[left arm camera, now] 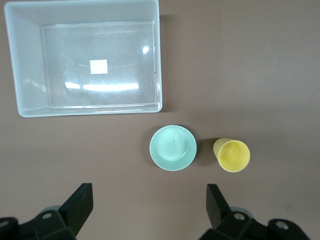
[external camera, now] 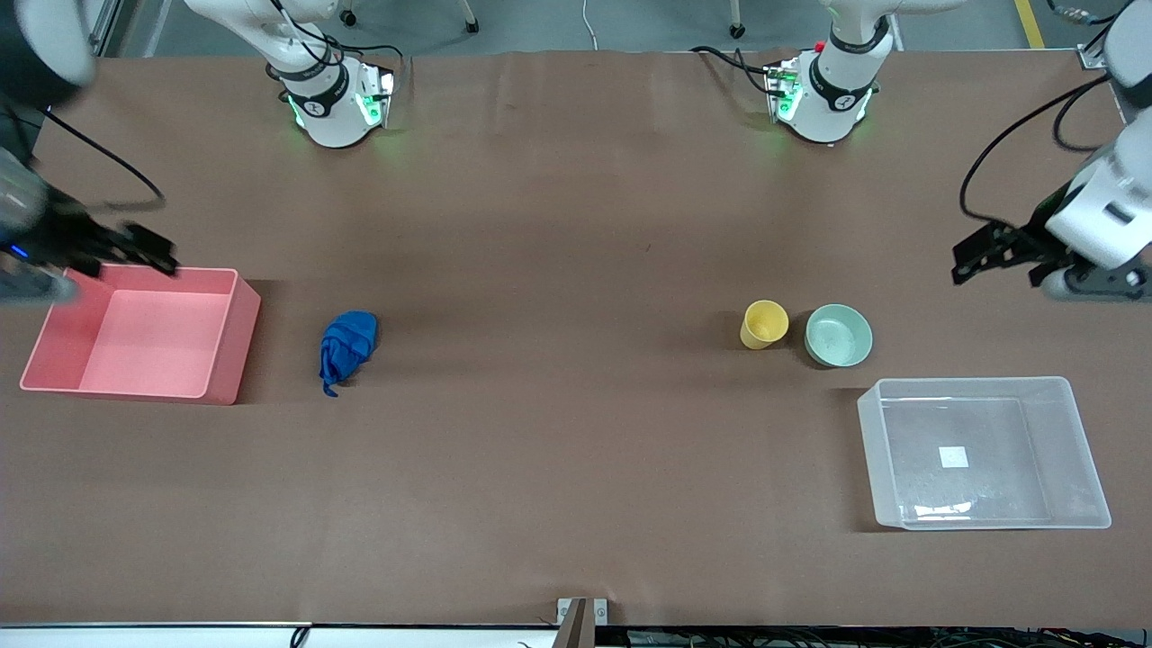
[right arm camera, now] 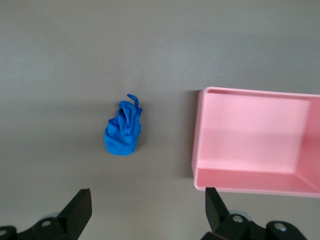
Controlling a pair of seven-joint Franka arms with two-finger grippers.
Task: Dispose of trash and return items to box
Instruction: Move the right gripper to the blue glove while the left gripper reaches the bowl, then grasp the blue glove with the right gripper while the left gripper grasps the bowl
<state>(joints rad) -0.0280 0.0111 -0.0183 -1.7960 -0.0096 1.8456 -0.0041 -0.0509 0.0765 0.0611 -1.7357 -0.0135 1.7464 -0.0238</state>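
Nearest the front camera, toward the left arm's end of the desk (external camera: 576, 225), sits the clear box (external camera: 984, 453), empty but for a white sticker on its bottom. Just farther from the camera stand the yellow cup (external camera: 764, 324) and mint bowl (external camera: 838, 335), close side by side. Both look light and stiff; a rim pinch should suit each. The left gripper (left arm camera: 147, 200) hangs spread wide above bare desk near the bowl, touching nothing. Toward the right arm's end, the blue wad (external camera: 346, 347) lies beside the pink bin (external camera: 220, 355). It looks soft and light, best pinched at its bunched middle. The right gripper (right arm camera: 147, 200) hangs open by the bin's edge, apart from the wad.
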